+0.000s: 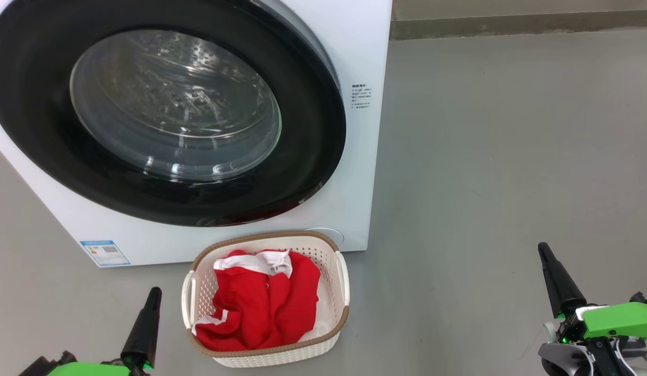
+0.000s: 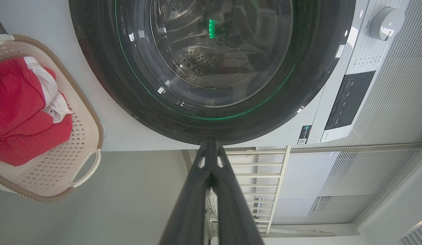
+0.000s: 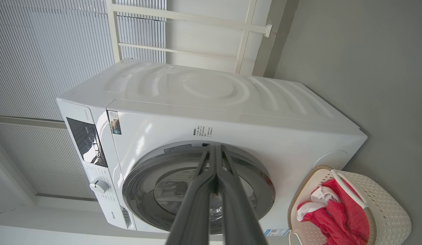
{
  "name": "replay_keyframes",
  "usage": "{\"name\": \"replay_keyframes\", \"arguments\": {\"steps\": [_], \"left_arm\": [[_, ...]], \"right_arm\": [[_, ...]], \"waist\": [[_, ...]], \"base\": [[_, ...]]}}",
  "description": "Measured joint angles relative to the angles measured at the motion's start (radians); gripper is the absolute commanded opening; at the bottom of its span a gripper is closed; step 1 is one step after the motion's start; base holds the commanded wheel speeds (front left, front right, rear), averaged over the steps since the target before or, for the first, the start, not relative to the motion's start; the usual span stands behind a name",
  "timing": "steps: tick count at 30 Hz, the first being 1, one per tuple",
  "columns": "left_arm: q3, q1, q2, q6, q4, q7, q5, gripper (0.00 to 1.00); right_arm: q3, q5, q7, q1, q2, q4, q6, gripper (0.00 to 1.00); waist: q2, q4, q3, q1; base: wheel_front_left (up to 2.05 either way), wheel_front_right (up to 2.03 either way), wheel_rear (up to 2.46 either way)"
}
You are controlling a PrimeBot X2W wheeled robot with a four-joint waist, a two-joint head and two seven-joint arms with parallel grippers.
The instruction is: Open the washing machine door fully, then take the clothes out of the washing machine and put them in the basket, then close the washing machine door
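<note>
Hanging idle at the lower left and lower right of the head view, the left gripper [image 1: 153, 295] and right gripper [image 1: 545, 253] have fingers pressed together, gripping nothing. The washing machine door [image 1: 313, 130] sits flush against the washing machine [image 1: 354, 52], upper left. The clothes [image 1: 260, 308] lie heaped inside the basket [image 1: 281, 360], bottom centre, just before the machine. Judgement: both arms stand clear because no work appears outstanding.
</note>
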State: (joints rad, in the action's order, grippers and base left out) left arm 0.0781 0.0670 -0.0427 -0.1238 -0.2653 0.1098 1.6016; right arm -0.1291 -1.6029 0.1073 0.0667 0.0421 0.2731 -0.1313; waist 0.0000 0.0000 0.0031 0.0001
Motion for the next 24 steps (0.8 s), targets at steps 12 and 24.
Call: {"name": "replay_keyframes", "arguments": {"steps": [12, 24], "left_arm": [[0.000, 0.000, 0.000, 0.000, 0.000, 0.000, 0.000, 0.00], [0.000, 0.000, 0.000, 0.000, 0.000, 0.000, 0.000, 0.00]], "right_arm": [[0.000, 0.000, 0.000, 0.000, 0.000, 0.000, 0.000, 0.00], [0.000, 0.000, 0.000, 0.000, 0.000, 0.000, 0.000, 0.00]], "waist": [[0.0000, 0.000, 0.000, 0.0000], [0.0000, 0.000, 0.000, -0.0001]], "base": [[0.00, 0.00, 0.00], [0.00, 0.00, 0.00]]}}
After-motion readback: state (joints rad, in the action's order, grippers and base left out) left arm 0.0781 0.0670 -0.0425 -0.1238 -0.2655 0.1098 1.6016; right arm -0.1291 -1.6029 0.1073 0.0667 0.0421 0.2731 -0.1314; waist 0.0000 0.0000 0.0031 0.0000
